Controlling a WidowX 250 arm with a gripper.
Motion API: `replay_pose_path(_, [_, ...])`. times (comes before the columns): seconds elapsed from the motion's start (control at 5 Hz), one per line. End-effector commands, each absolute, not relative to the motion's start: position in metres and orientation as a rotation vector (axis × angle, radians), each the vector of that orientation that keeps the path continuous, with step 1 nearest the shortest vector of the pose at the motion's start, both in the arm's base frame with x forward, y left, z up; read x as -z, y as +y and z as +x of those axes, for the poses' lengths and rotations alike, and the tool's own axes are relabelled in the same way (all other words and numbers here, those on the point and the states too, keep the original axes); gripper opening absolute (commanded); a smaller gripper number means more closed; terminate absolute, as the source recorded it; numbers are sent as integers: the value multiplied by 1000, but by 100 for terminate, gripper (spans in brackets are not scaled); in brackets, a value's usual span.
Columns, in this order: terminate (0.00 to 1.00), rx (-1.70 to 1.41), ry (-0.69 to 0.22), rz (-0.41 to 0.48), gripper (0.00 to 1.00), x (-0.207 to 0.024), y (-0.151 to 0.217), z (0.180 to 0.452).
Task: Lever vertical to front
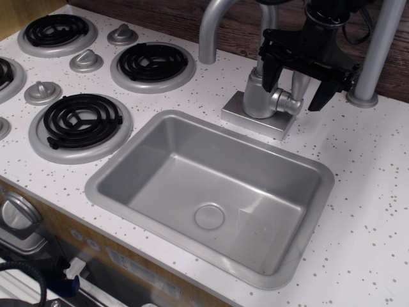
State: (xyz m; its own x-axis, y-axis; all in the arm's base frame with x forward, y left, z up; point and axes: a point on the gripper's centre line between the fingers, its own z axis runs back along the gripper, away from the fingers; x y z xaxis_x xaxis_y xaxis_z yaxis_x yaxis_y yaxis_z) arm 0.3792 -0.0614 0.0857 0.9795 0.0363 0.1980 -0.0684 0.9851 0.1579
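The tap's cylindrical body (pixel 258 96) stands on a square silver base behind the sink. A round hub (pixel 285 102) sticks out of its right side. The slim silver-grey lever (pixel 299 82) rises about upright from the hub. My black gripper (pixel 293 96) comes down from above with its jaws apart. One finger (pixel 268 71) is left of the lever, in front of the tap body. The other finger (pixel 323 91) is to the lever's right. The lever stands between them, and I cannot tell if either finger touches it. The gripper hides the lever's top.
The tall curved spout pipe (pixel 214 29) rises from the top of the tap body and bends over to the left. The grey sink basin (pixel 128 153) lies in front. Black stove burners (pixel 80 120) and small silver knobs (pixel 86 61) fill the left. A grey post (pixel 377 51) stands at the right, close to the gripper.
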Motion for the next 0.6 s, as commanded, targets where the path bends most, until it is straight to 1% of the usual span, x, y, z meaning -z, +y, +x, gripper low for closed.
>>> replay_pose_path(0.0, [0,-53,-196,165,100,-86,-61,379])
replay_pose_path(0.2, [0,-14,-237,138,100,-98,-68,392])
replay_pose_path(0.4, [0,28,-266,158,100,-107,-70,404])
